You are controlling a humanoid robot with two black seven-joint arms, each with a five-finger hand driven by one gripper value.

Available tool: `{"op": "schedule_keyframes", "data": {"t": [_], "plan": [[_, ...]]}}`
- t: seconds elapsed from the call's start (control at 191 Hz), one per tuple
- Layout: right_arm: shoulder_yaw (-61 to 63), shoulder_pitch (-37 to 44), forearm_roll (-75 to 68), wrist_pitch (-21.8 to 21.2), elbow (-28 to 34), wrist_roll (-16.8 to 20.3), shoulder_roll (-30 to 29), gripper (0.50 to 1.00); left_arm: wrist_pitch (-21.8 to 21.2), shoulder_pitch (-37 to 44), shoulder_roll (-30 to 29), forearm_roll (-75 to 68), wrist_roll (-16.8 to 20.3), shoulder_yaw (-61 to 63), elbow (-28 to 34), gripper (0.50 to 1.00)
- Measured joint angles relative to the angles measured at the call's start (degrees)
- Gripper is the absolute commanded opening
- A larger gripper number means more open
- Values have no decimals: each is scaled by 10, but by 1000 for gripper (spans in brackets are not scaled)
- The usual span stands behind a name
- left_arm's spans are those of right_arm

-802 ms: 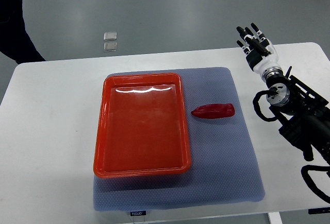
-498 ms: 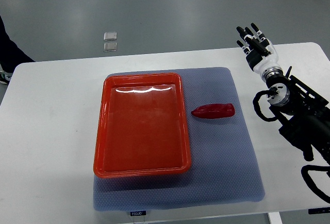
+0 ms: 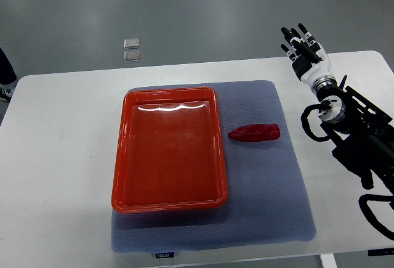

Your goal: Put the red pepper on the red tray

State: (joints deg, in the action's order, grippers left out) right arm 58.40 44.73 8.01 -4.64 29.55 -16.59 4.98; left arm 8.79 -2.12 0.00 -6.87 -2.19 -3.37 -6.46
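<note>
The black fingers [image 3: 294,37] of the robot's white and black right hand [image 3: 306,55] are spread out and straight. They hold nothing. They point away from the robot, past the far edge of the white table [image 3: 55,157].

The right hand is up near the far right side of the table. Its black arm with looping black cables [image 3: 354,138] comes in from the right edge of the picture.

The small, shiny, long red pepper [image 3: 255,133] lies well apart from the fingers. It is closer to the robot than the hand is, and off to the hand's left. Nothing touches it. It lies flat on its side on the big blue-grey soft mat [image 3: 271,200], with its pointy end toward the tray.

The shiny red plastic tray [image 3: 126,157] with a raised rim sits on the same mat, just beside the pepper on its left. There is a thin gap between the pepper and the tray's rim. The tray has nothing in it.

On the grey floor beyond the table lie two little clear square things [image 3: 131,48], one next to the other.

At the far left edge a bit of a person's dark leg and shoe [image 3: 6,80] shows.
</note>
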Motion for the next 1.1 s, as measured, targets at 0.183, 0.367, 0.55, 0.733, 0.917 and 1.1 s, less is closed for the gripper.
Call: {"op": "schedule_keyframes", "data": {"t": [0.183,0.367,0.55,0.733,0.917,1.1], "plan": [[-5,13,0,2,-1,1,1,915,0,0,0,0,0,0,1,1000],[-5,18,1,3,-2,-3,-2,915,0,0,0,0,0,1,1,1000],[-7,25,1,4,-1,-3,-2,915,0,-1,0,0,0,2,1,1000],[-14,27,5,9,11,0,5,915,0,-1,0,0,0,2,1,1000],[-17,33,9,10,12,0,4,915,0,-1,0,0,0,2,1,1000],[-37,44,9,17,18,0,6,915,0,-1,0,0,0,2,1,1000]]}}
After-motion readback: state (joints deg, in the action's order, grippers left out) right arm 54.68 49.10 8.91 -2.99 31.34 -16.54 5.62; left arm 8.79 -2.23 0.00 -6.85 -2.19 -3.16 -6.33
